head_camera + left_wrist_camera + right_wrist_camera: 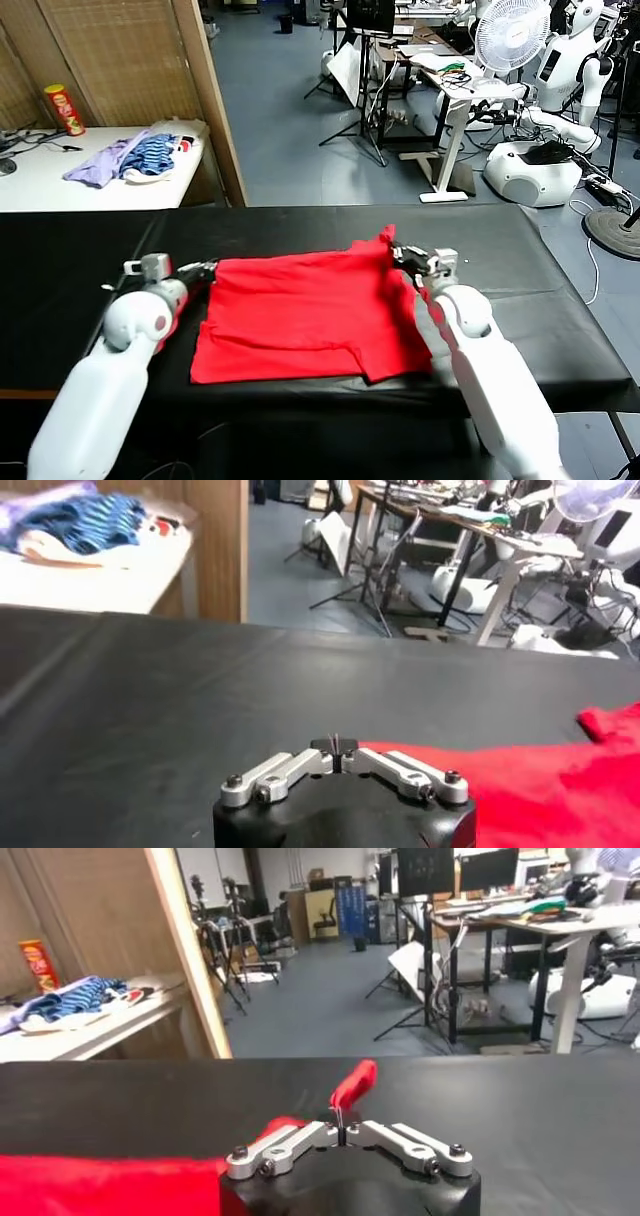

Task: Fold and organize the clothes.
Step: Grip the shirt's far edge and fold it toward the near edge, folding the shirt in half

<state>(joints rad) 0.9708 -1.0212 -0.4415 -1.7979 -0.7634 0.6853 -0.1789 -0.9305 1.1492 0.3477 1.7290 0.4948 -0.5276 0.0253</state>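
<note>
From the head view, I see the red T-shirt [305, 315] with its far edge held up off the black table [70, 290], its long axis running left to right between my two arms. The left gripper [205, 268] is clamped on the far left corner, the right gripper [400, 252] on the far right corner — each arm is nearest to its own corner. On the white side table [40, 180] lie a lavender garment [100, 162], a blue striped garment [150, 155] and a chips can [65, 109], the two garments touching.

In the left wrist view, the jaws are closed at the shirt's edge; whether cloth is pinched, I judge only.

In the right wrist view, the closed jaws hold a raised red tip — nothing blocks the fold toward me.
</note>
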